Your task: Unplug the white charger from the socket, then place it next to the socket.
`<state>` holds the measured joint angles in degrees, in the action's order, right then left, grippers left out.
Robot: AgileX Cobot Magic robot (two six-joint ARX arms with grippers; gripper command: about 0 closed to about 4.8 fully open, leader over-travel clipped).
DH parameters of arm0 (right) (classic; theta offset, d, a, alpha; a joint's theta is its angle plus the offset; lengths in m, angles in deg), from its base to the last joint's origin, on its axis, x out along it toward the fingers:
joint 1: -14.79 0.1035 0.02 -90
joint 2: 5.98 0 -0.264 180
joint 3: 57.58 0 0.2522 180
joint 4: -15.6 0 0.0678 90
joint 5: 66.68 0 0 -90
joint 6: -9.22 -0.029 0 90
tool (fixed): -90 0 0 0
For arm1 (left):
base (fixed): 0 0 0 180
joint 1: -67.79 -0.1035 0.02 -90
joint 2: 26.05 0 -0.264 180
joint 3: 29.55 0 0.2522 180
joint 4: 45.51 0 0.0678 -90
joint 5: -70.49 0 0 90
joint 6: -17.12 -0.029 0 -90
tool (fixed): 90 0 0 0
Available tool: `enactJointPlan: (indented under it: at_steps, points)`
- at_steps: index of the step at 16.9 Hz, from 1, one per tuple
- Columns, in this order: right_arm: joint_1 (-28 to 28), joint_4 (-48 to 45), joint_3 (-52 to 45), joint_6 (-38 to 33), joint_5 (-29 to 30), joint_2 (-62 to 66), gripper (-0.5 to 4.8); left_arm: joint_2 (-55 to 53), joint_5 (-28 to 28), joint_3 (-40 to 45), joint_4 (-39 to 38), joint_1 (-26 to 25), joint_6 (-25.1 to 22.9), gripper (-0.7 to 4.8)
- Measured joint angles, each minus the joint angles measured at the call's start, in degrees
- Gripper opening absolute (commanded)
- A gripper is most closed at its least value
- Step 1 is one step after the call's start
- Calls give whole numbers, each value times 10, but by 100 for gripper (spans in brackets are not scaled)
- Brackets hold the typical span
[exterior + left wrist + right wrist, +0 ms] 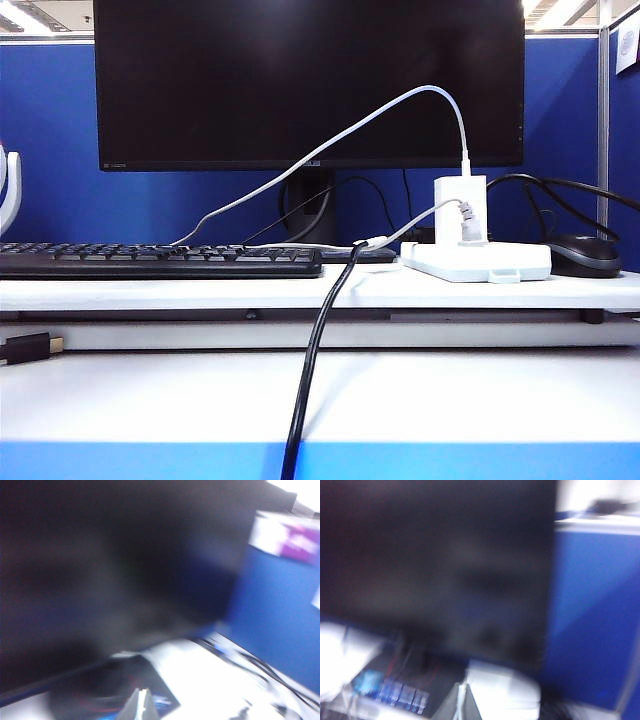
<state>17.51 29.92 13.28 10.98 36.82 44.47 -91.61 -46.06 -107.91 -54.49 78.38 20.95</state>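
Note:
The white charger (460,203) stands upright, plugged into the flat white socket (476,263) at the right of the desk shelf in the exterior view. Its thin white cable (350,130) arcs from its top down to the left. A small ribbed white plug (468,224) sits in the socket in front of it. Neither gripper shows in the exterior view. Both wrist views are badly blurred. My left gripper (142,694) is shut and empty, facing the dark monitor. My right gripper (461,689) is shut and empty, with a blurred white shape (502,692) just beyond it.
A large black monitor (310,80) fills the back. A black keyboard (160,260) lies left of the socket and a black mouse (585,255) right of it. A thick black cable (312,360) runs down across the front table. Blue partition walls stand behind.

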Motion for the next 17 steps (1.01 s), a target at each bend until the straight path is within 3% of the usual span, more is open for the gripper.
enactJointPlan:
  at_steps: [2, 6, 11, 13, 14, 15, 16, 17]
  points:
    - [0, 66, 79, 66, 76, 97, -5, -66, -3, -9, 1, 90, -42, -4]
    - [0, 162, 114, 173, 142, 193, -5, -168, -7, -9, -3, 199, -45, -4]
    - [20, 247, 115, 311, 172, 281, -5, -268, -5, -9, -3, 298, -82, -4]
    - [38, 259, 115, 335, 150, 317, -3, -276, -4, -9, -2, 312, -94, -4]
    - [43, 266, 115, 336, 133, 329, 48, -276, -4, -9, -1, 312, -95, -4]
    - [49, 282, 114, 337, 109, 340, 210, -276, -3, -9, -3, 312, -95, -4]
    - [55, 289, 114, 339, 105, 341, 339, -276, -2, -9, -2, 312, -95, -4]
    - [58, 288, 115, 342, 106, 341, 345, -276, -3, -9, -3, 312, -96, -4]
